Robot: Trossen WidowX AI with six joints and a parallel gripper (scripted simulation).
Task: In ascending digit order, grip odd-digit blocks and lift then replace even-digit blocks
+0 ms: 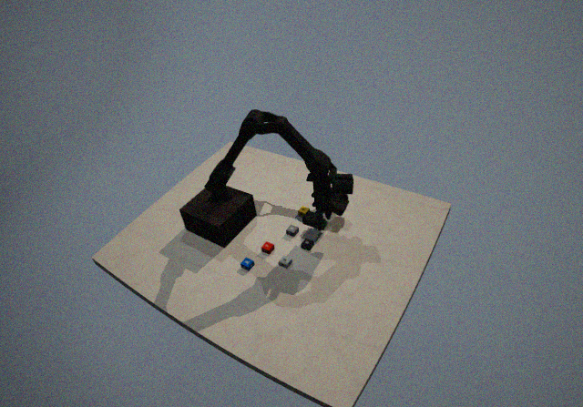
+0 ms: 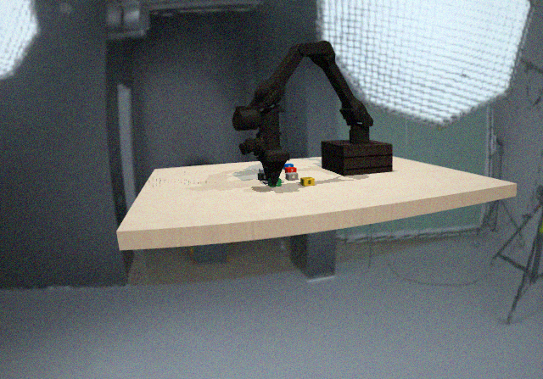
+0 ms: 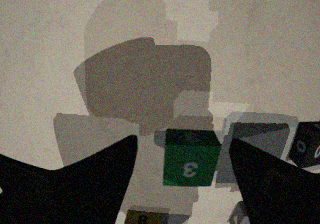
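The green block (image 2: 277, 183) (image 3: 191, 159) shows a 3 and stands on the table between my open fingers; the gripper hides it in the top view. My gripper (image 1: 322, 227) (image 2: 274, 185) (image 3: 184, 144) is open and low over the table, with a gap on each side of the block in the wrist view. A black block (image 1: 307, 244) (image 3: 306, 145) shows a 0. A yellow block (image 1: 303, 211) (image 2: 307, 181) (image 3: 145, 217) shows an 8. A grey block (image 1: 292, 229) (image 2: 291, 176), a red block (image 1: 268, 247) (image 2: 290, 169), a light grey block (image 1: 285, 262) and a blue block (image 1: 247, 263) (image 2: 288, 164) stand apart.
The black block is just beyond the right finger in the wrist view. The yellow block lies near the gripper on the base side. The dark arm base (image 1: 218, 214) (image 2: 357, 157) stands on the table (image 1: 376, 299) (image 2: 210, 209). Arm shadows cross the table.
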